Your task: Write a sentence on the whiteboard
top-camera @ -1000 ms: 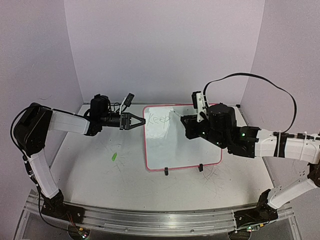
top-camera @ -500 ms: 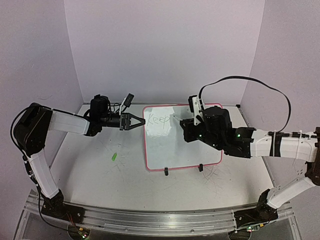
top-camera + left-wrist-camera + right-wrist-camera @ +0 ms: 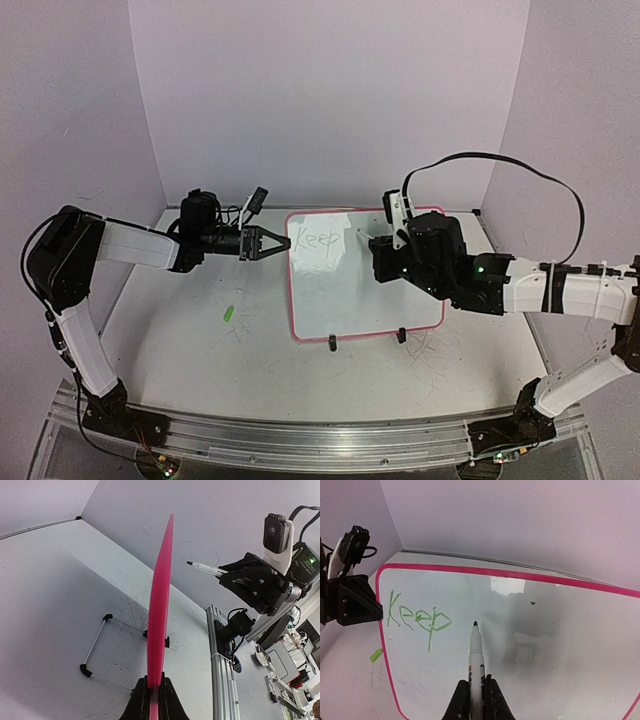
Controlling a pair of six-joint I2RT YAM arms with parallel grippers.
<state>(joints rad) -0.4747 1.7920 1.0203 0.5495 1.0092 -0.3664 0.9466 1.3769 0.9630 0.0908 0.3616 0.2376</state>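
Left arm extended sideways; left gripper [image 3: 154, 694] pinches the whiteboard [image 3: 350, 295] by its edge. Right arm reaches across; right gripper [image 3: 476, 696] clamps the marker [image 3: 476, 655], tip off the board beside the sentence [image 3: 417, 620], which reads "Keep". A green piece [image 3: 228, 313] lies on the table [image 3: 200, 350].

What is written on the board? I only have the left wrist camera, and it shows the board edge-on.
Observer: One word, "Keep", in green, in the upper left part of the board.
Operator: Where is the pen aimed?
Observer: The pen, clamped in the right gripper, points at bare white just right of that word.
Operator: Anything loose on the table?
Observer: A small green piece lies on the table left of the board, nearer the arm bases than the left gripper.
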